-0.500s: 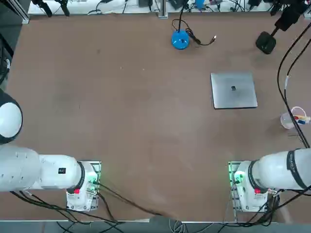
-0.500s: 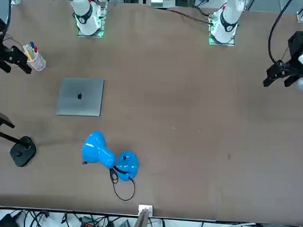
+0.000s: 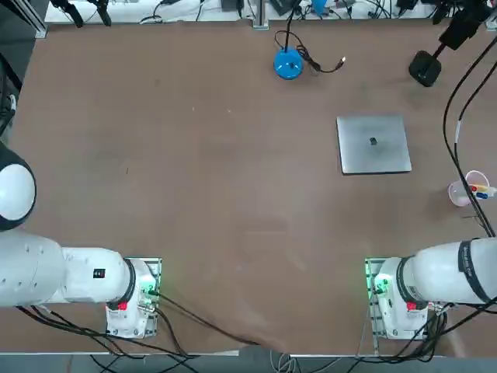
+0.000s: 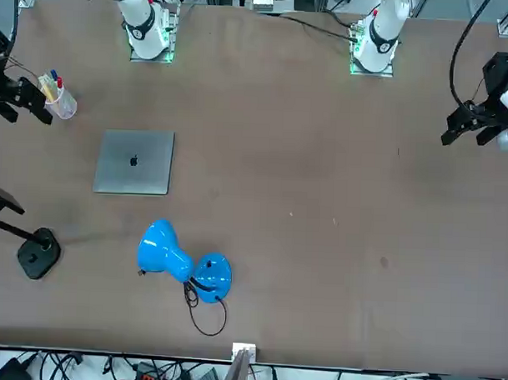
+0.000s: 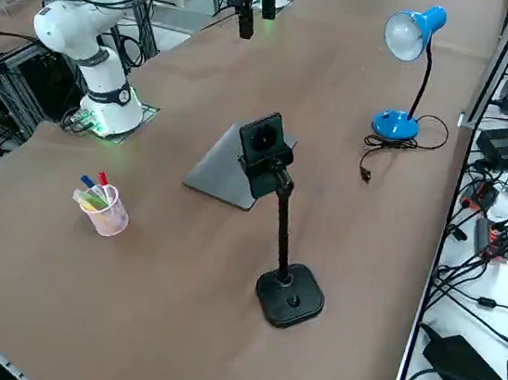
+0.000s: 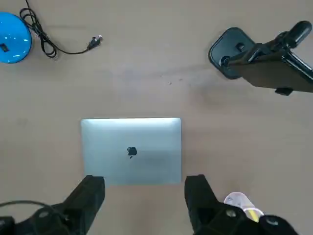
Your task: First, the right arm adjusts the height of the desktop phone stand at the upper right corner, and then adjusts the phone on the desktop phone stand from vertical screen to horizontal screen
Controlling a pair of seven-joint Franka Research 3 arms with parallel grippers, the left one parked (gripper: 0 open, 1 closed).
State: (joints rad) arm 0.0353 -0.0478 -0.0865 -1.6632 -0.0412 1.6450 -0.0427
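Observation:
The desktop phone stand [image 5: 290,295] stands at the table's far right corner, with a rounded black base [image 3: 425,68] and a thin post. Its clamp holds the phone [image 5: 263,142] upright, in vertical screen position. In the wrist view the stand's base [image 6: 232,51] and the dark phone [image 6: 274,78] lie well beyond my fingers. My right gripper [image 6: 144,182] hangs high above the table and is open. Nothing is between its fingers [image 6: 195,188]. It is over the near edge of the silver laptop [image 6: 131,151], clear of the stand.
A closed silver laptop [image 3: 373,144] lies flat on the table's right half. A clear cup with pens [image 3: 464,190] stands near the right edge. A blue desk lamp [image 3: 288,64] with a loose cable sits at the far middle. Black cables [image 3: 454,116] trail from my right arm.

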